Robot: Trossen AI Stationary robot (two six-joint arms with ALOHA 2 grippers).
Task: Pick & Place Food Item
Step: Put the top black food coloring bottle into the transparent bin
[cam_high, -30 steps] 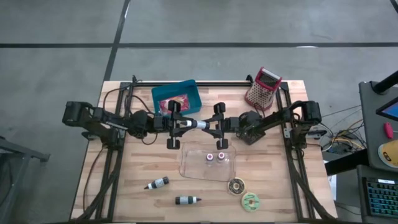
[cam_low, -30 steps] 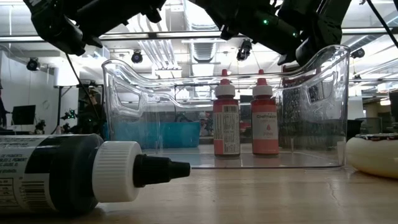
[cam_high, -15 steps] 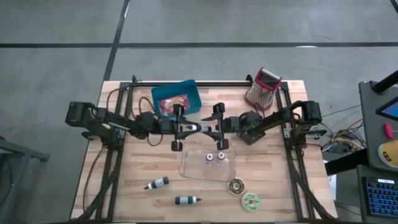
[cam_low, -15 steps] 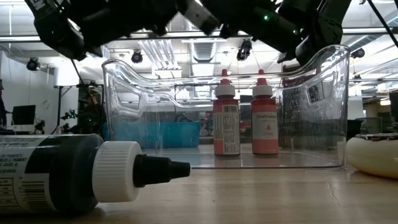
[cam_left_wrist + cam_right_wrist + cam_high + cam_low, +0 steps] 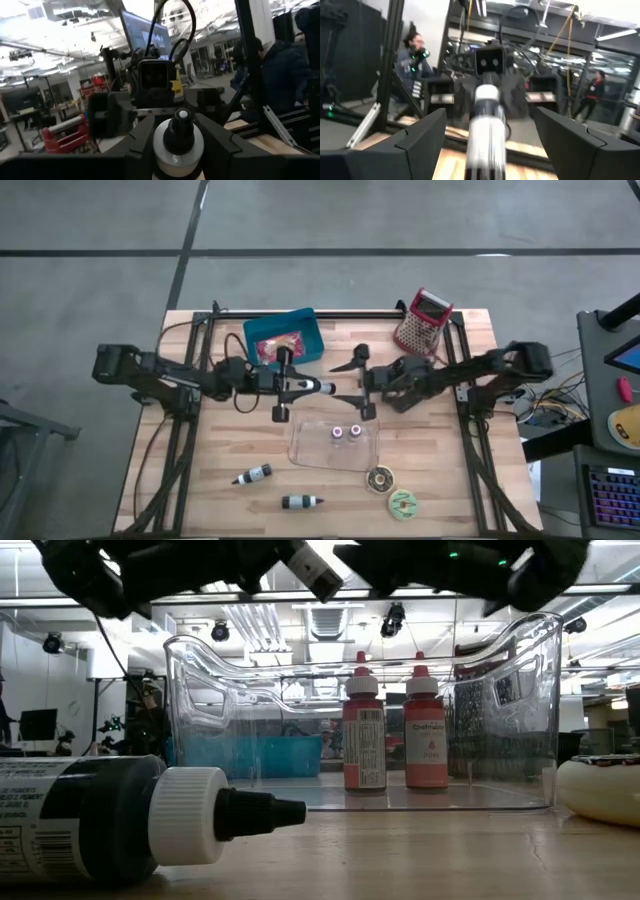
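Left gripper (image 5: 291, 385): pinching a white-bodied, black-capped squeeze bottle (image 5: 318, 387), held level above the table (image 5: 220, 500), base toward the right arm.
Right gripper (image 5: 357, 385): fingers spread wide, just off the bottle's base, not touching.
Clear bin (image 5: 306, 451): just in front of both grippers, holding two red bottles (image 5: 347, 432) upright.
Teal bin (image 5: 262, 332): behind the left gripper.
Dark bottles (image 5: 253, 475): lying near the front edge.

Two red bottles (image 5: 392, 730) upright in a clear bin (image 5: 230, 720); dark bottle (image 5: 130, 820) lying in front
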